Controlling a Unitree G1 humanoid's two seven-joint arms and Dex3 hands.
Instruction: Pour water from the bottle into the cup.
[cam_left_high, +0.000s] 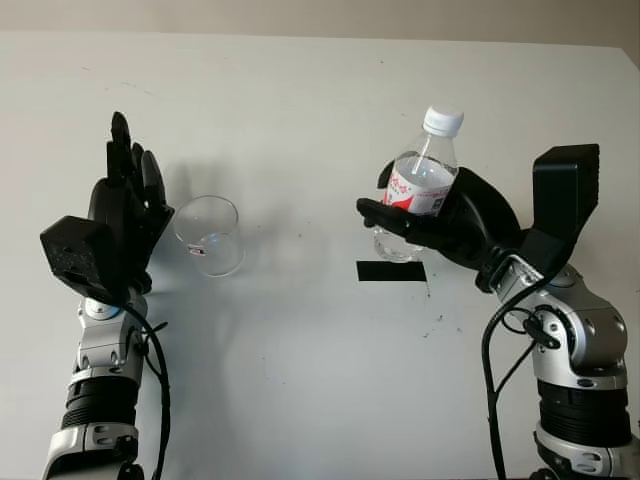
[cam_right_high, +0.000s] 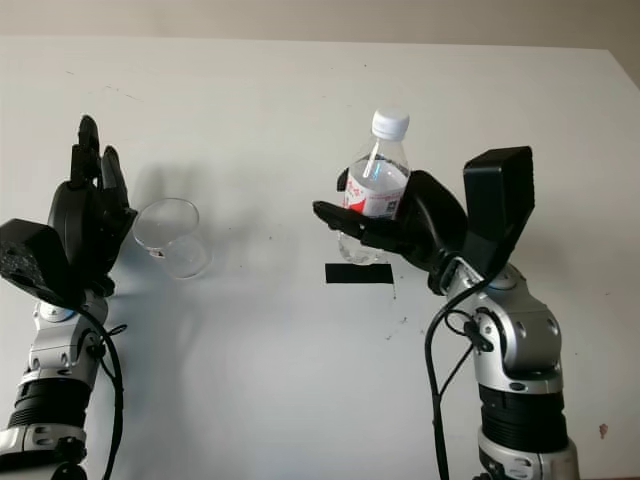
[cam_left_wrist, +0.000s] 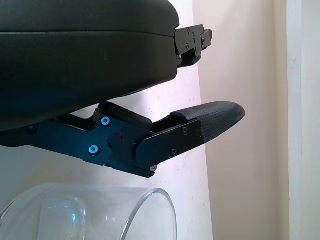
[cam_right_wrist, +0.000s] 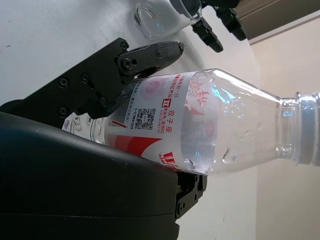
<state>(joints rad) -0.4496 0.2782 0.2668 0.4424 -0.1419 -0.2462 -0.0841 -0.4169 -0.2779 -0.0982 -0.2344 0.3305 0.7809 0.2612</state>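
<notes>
Right robot hand (cam_left_high: 440, 225) grips capped bottle (cam_left_high: 420, 185), seemingly upright; cup (cam_left_high: 211, 235) w/ left robot hand (cam_left_high: 125, 205) beside.

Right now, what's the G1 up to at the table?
Pouring setup, nothing poured yet. The right hand is closed around a clear water bottle, holding it upright above the white table, over a black tape mark. The bottle's white cap is on. The left hand is open, upright beside an empty clear cup that stands on the table; whether it touches the cup is unclear.
</notes>
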